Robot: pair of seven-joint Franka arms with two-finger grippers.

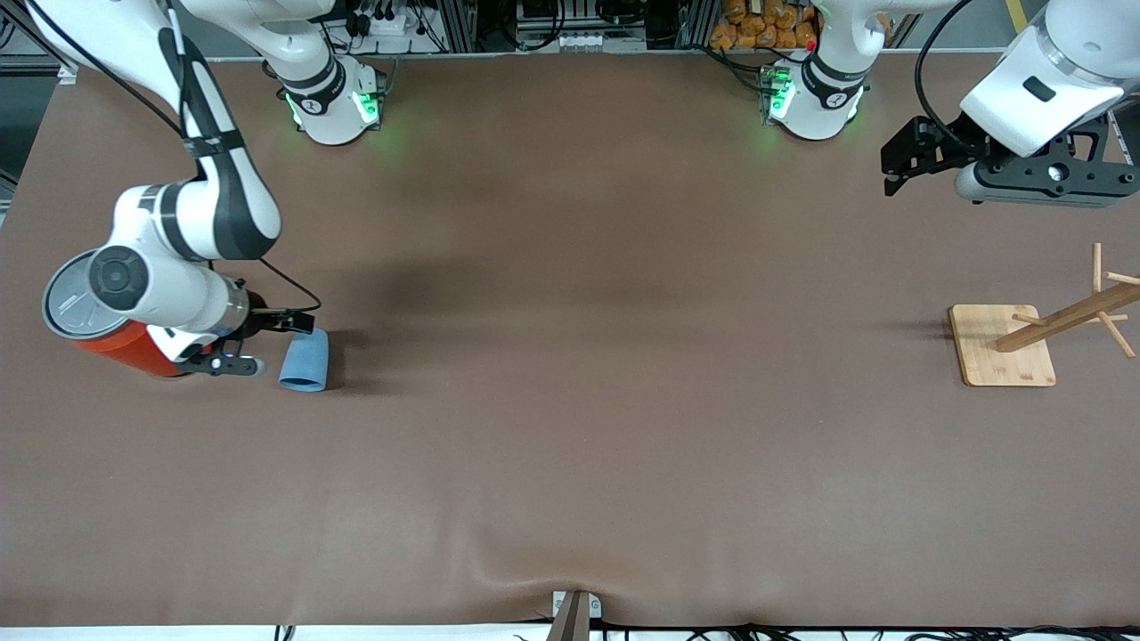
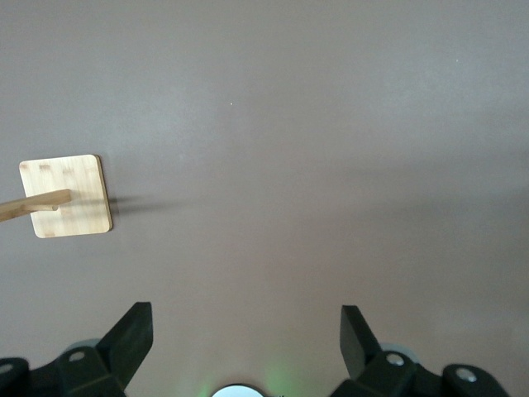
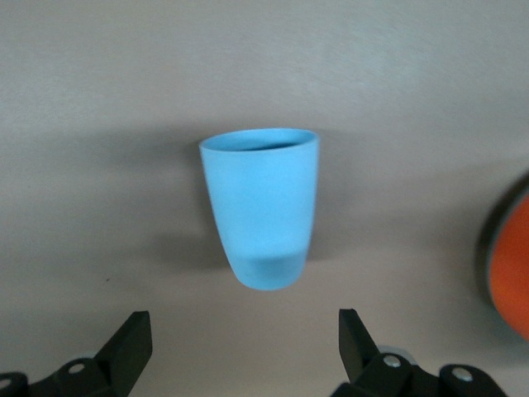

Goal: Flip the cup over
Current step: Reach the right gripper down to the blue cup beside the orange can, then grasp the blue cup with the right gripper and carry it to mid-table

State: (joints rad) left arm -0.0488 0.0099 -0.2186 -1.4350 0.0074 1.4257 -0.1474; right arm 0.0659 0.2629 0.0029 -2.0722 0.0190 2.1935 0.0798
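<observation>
You have an orange can with a grey lid standing on the brown desk toward the right arm's end; a wooden rack stands toward the left arm's end.

Brown table, light-blue cup on its side, orange can beside it, wooden rack.

Spread right pincer near cup.

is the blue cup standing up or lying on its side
Lying on its side: the cup shows its full tapered wall along the table, and the open right gripper is apart from it.
</observation>
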